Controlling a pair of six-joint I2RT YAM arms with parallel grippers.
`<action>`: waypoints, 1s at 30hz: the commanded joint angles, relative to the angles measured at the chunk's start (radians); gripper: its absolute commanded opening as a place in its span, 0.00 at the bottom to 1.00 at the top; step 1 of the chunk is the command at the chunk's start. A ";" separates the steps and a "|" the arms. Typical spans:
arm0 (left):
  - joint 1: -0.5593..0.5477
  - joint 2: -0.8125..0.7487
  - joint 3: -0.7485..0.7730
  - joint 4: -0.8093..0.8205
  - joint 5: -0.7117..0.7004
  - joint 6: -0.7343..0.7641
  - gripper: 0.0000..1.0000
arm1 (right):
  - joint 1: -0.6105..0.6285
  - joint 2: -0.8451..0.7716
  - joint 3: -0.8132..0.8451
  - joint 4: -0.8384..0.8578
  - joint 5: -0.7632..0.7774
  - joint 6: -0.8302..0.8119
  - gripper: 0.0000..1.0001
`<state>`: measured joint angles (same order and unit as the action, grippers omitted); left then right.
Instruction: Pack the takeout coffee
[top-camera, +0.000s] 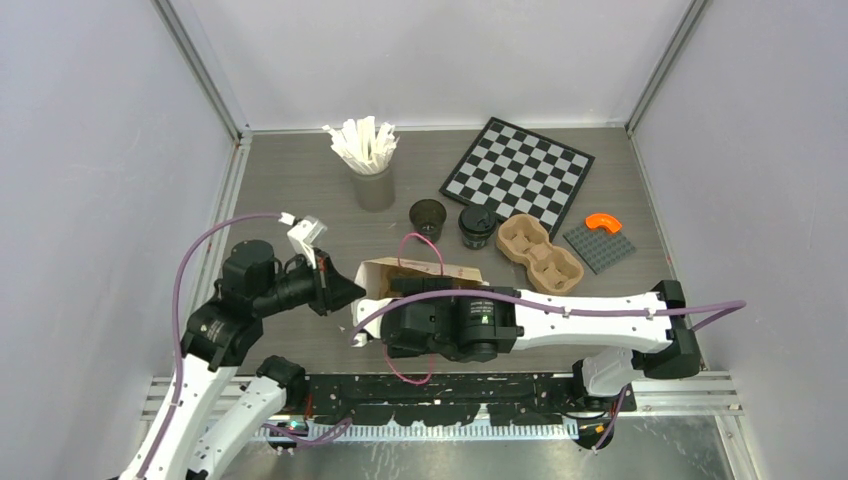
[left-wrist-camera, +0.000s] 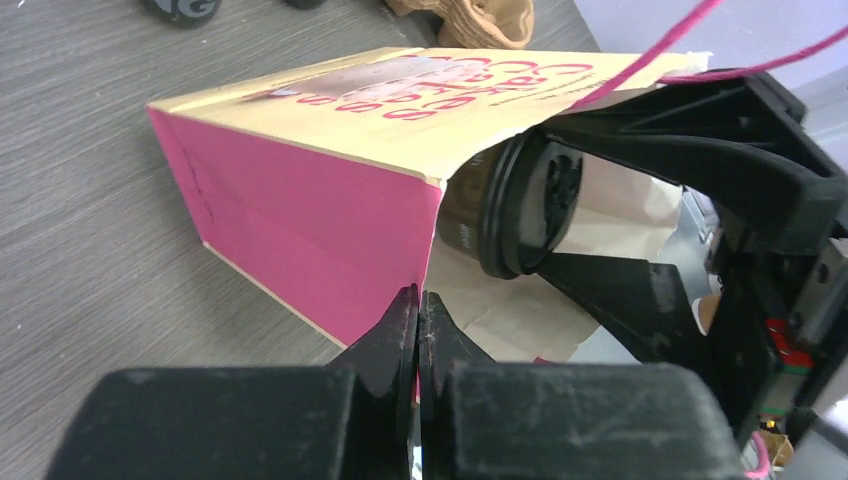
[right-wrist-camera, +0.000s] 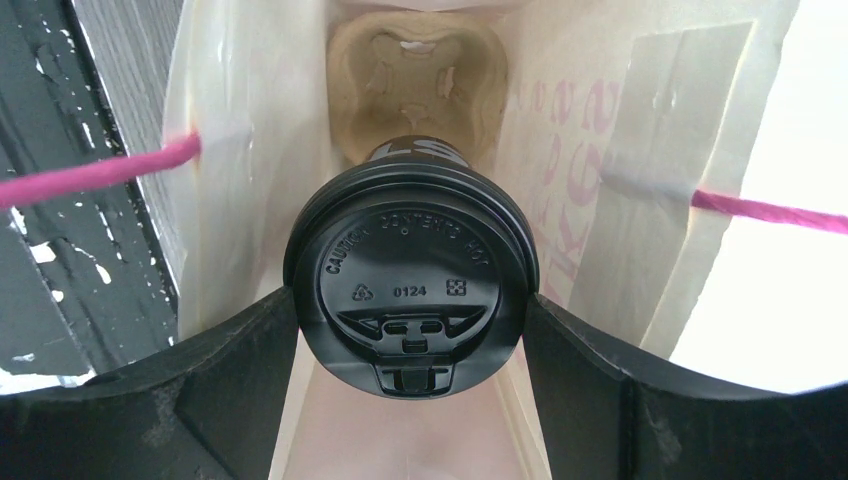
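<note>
Interior of the paper bag (right-wrist-camera: 590, 150), seen past my right gripper (right-wrist-camera: 410, 300). The lidded cup (right-wrist-camera: 410, 270) between my fingers fills only part of the mouth, leaving clear gaps to the walls on either side. Pink handle cords (right-wrist-camera: 100, 172) run outside each wall. A pulp carrier (right-wrist-camera: 415, 70) blocks the far end. My left gripper (left-wrist-camera: 418, 320), pinching the mouth's edge, crowds that side. The table's black front rail lies left of the bag.

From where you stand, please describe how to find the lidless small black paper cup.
Start at the black-and-white chequered board at the far side. Near its left corner stand two small black paper cups. The left cup is open; the right cup wears a black plastic lid.
</note>
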<state>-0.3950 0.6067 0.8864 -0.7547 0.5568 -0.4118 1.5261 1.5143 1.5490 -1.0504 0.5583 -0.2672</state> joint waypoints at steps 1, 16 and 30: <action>-0.002 -0.044 -0.034 0.113 0.058 -0.003 0.00 | 0.002 -0.003 -0.032 0.137 0.047 -0.112 0.81; -0.002 -0.079 -0.095 0.173 0.118 0.101 0.00 | -0.107 -0.052 -0.085 0.246 -0.102 -0.153 0.81; -0.002 -0.061 -0.104 0.216 0.160 0.132 0.00 | -0.179 -0.105 -0.255 0.364 -0.148 -0.218 0.81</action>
<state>-0.3950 0.5587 0.7795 -0.6121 0.6792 -0.2977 1.3525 1.4425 1.3457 -0.7895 0.4286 -0.4335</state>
